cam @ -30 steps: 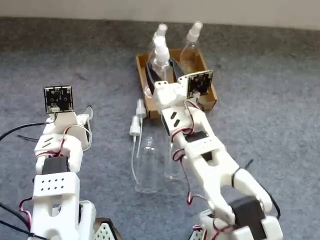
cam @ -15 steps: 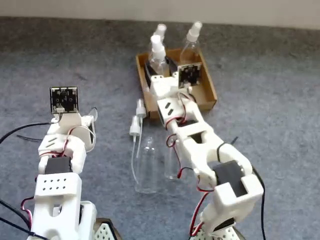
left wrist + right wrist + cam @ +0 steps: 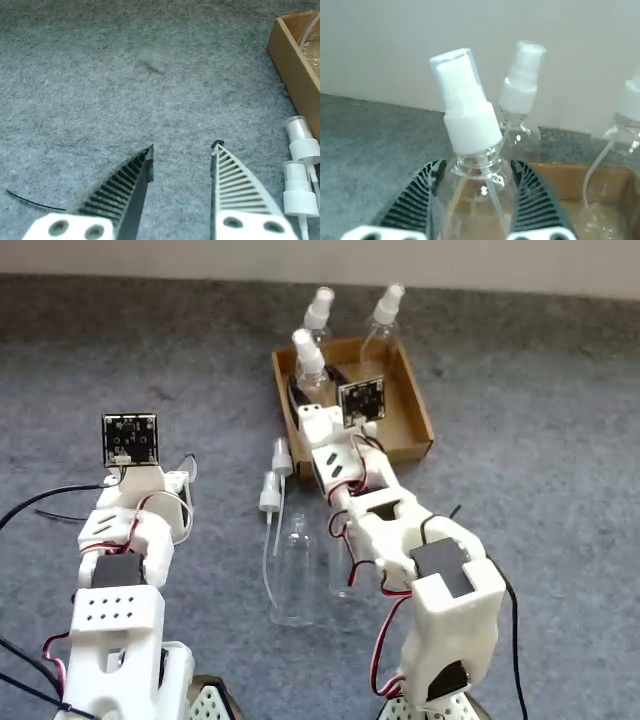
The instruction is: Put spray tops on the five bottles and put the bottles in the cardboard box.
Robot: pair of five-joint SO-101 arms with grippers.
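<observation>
Seemingly three capped bottles point(image 3: 380, 340) in cardboard box point(image 3: 420, 422), two open bottles point(image 3: 293, 575) before it

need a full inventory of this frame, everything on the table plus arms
held bottle: 1, clear with white spray top, at the box's left side, in the right gripper
capped bottles: 2, clear with white spray tops, standing at the box's far end
open bottles: 2, clear, no tops, on the carpet in front of the box
loose spray tops: 2, white, on the carpet left of the box
cardboard box: 1, brown, far centre
carpet: 1, grey, under everything
left gripper: 1, open over bare carpet
right gripper: 1, shut on the held bottle
</observation>
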